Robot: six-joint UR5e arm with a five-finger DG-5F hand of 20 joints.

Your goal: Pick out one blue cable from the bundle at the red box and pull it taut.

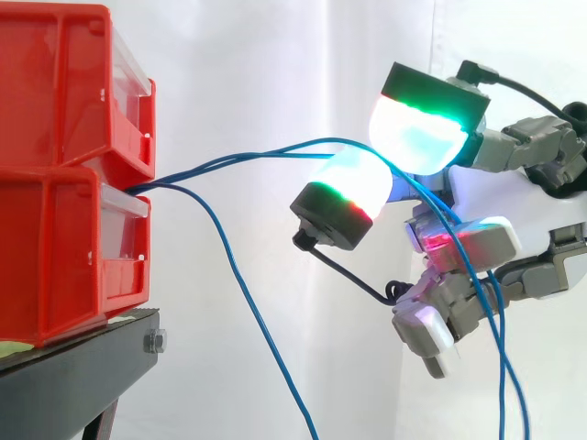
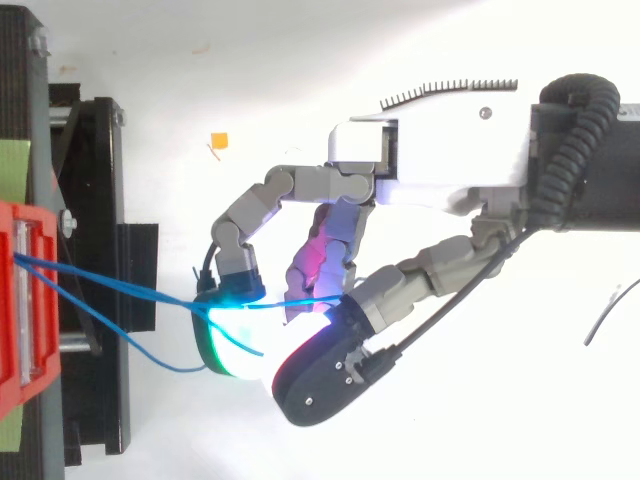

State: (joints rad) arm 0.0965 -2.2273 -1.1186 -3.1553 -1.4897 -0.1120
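Two stacked red boxes (image 1: pixel 64 247) stand at the left on a black stand; from above, a red box (image 2: pixel 15 330) sits at the left edge. Blue cables (image 1: pixel 266 154) leave the gap between the boxes and arch rightward, with some slack, to my hand (image 1: pixel 491 197). They pass between two glowing fingertips (image 1: pixel 417 133) that curl close together around them, then drop below the hand. In the top view the cables (image 2: pixel 120 285) run from the box into the curled hand (image 2: pixel 440 150). Another blue cable (image 1: pixel 248 302) hangs loose from the box down past the frame's bottom.
The black stand (image 1: pixel 83 376) carries the boxes, and its frame (image 2: pixel 100 200) lies left of the hand. A small orange scrap (image 2: pixel 218 141) lies on the white surface. White curtain fills the background.
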